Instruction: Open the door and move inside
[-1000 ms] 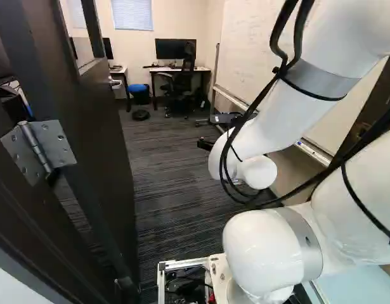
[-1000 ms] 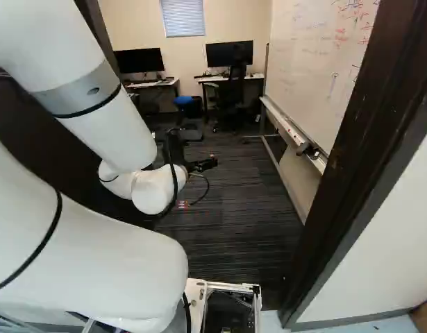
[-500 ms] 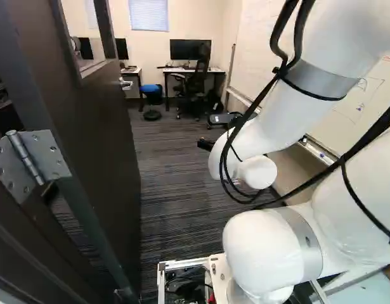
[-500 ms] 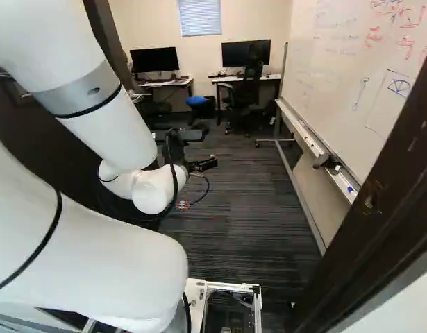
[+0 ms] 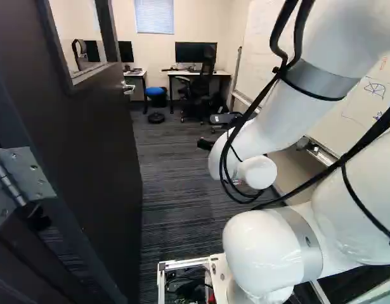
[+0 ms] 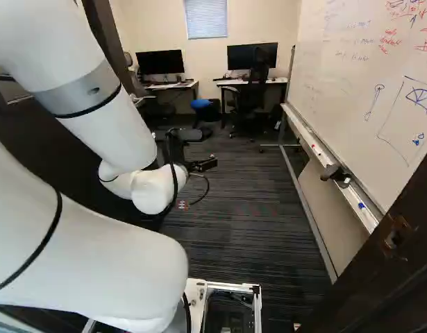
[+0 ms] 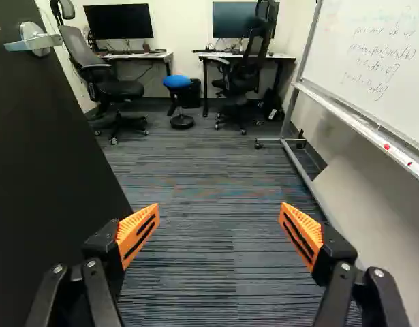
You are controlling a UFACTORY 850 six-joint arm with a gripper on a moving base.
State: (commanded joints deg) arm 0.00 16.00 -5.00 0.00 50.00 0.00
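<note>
So we've got the door (image 5: 93, 158) standing open on our left, hinge (image 5: 33, 177) at its near edge and lever handle (image 7: 42, 42) out at the far one. The gripper (image 7: 219, 208) is spread wide with nothing between its orange pads (image 7: 137, 235), and the door is beside the left finger, with the handle farther ahead of it. The slab is upright, long axis vertical, its face running roughly the way we're looking, so it's more of a side wall for us than something blocking the way. Only one arm (image 5: 271, 126) here, so no debate about which is nearer. We reckon the opening part is done and it's down to driving in over the carpet (image 7: 216, 170), keeping off the door on one side and the dark door frame (image 6: 390, 277) on the other. Clipping either with the base or elbow is the worry. As for writing, the whiteboard (image 7: 373, 61) has handwritten formulas plus red and blue scribbles, nothing we'd quote, and we can't spot a label on the door.
</note>
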